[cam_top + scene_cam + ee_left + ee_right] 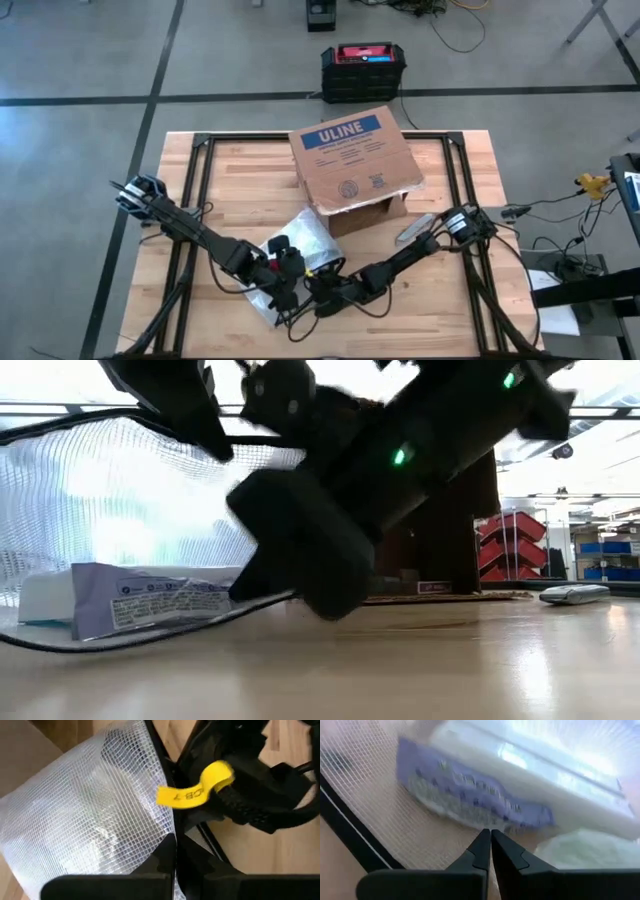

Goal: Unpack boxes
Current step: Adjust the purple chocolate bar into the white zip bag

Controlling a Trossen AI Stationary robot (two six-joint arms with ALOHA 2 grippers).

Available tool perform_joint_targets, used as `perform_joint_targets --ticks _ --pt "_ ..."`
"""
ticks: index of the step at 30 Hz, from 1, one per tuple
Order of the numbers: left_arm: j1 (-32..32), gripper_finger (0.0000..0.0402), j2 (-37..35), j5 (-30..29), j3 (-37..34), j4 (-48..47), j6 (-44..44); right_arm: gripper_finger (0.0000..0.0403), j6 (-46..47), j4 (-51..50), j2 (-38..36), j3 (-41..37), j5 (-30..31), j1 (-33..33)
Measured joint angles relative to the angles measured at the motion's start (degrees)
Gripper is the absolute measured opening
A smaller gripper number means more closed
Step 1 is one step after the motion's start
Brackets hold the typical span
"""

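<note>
The box (352,160) sits at the table's (455,310) twelve o'clock edge, its opening facing six. The mesh bag (300,245) lies at its seven o'clock (a packet (150,600) inside), both grippers meeting there; a case (362,70) stands behind.

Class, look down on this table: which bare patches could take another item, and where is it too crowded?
Free wood lies left of the cardboard box, toward the table's left edge, and along the near right corner. The near middle is crowded: the left gripper and right gripper meet at the mesh bag, with a small grey item beside the box.
</note>
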Motion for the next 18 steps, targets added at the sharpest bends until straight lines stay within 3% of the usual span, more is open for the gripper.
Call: perform_joint_targets --ticks 5,14,18 --pt "0.0 0.0 0.9 -0.6 -1.2 0.8 -2.6 0.0 -0.1 -3.5 -5.5 0.0 -0.1 3.1" --pt "0.0 0.0 1.1 -2.6 -1.7 9.3 -0.4 0.0 5.3 -22.9 -14.9 0.0 -2.3 5.3" --pt "-0.1 0.0 1.3 -2.8 -1.8 13.3 2.5 0.0 7.9 -19.7 -13.4 -0.9 -4.9 4.1"
